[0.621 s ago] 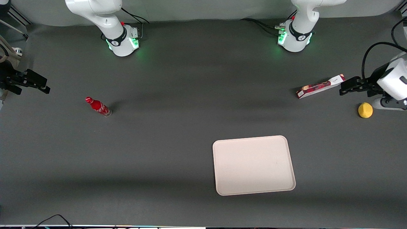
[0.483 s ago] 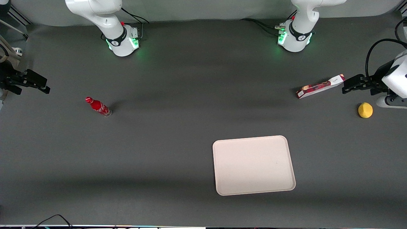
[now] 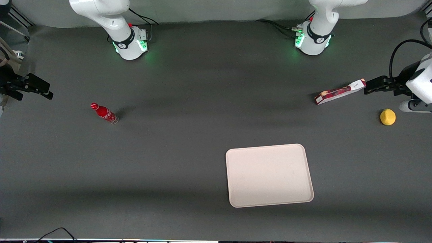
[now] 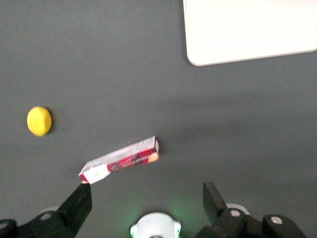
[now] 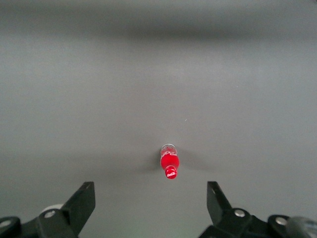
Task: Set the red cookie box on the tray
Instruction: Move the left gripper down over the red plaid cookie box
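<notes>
On the bench I count one tray (image 3: 269,175), one red cookie box (image 3: 339,91) farther from the front camera than the tray, one yellow ball (image 3: 387,117), one red bottle (image 3: 104,113), and my two pincers (image 3: 367,87) spread wide, the left beside the box and the right over by the bottle.

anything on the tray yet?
Nothing: the tray is bare, no part of it covered. The red cookie box lies on the table, farther from the front camera. The left open tool hovers by the box's white end, holding nothing.
</notes>
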